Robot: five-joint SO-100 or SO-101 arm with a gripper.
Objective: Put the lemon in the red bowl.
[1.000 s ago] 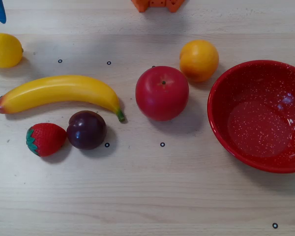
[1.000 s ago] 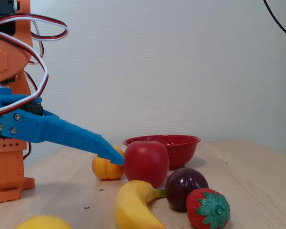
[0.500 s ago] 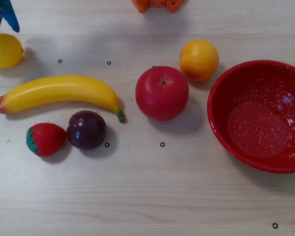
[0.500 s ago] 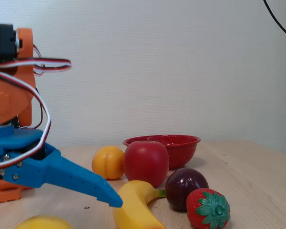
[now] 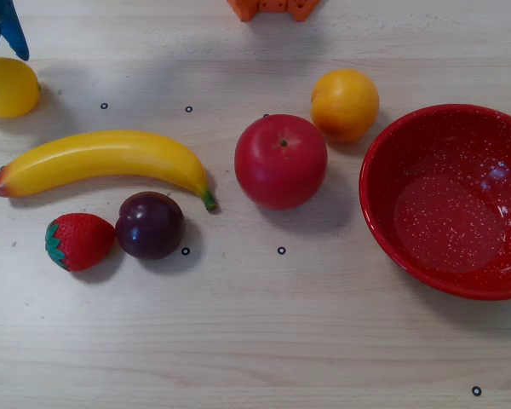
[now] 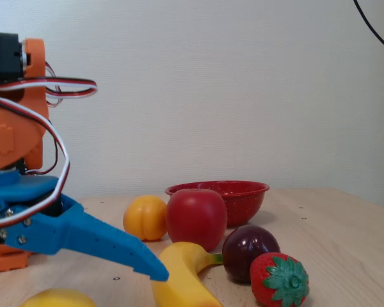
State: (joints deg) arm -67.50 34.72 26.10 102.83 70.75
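Observation:
The lemon (image 5: 8,87) lies at the far left top of the overhead view, above the banana's left end; in the fixed view only its top (image 6: 57,299) shows at the bottom edge. My blue gripper (image 5: 6,53) hovers just above and behind the lemon with its two prongs spread, holding nothing. In the fixed view one long blue finger (image 6: 102,240) slants down over the lemon. The red bowl (image 5: 383,145) with white speckles stands empty at the right edge, and it also shows in the fixed view (image 6: 243,195) behind the apple.
Between lemon and bowl lie a banana (image 5: 102,160), a strawberry (image 5: 77,240), a dark plum (image 5: 149,224), a red apple (image 5: 280,161) and an orange fruit (image 5: 345,104). The arm's orange base (image 5: 272,7) sits at the top edge.

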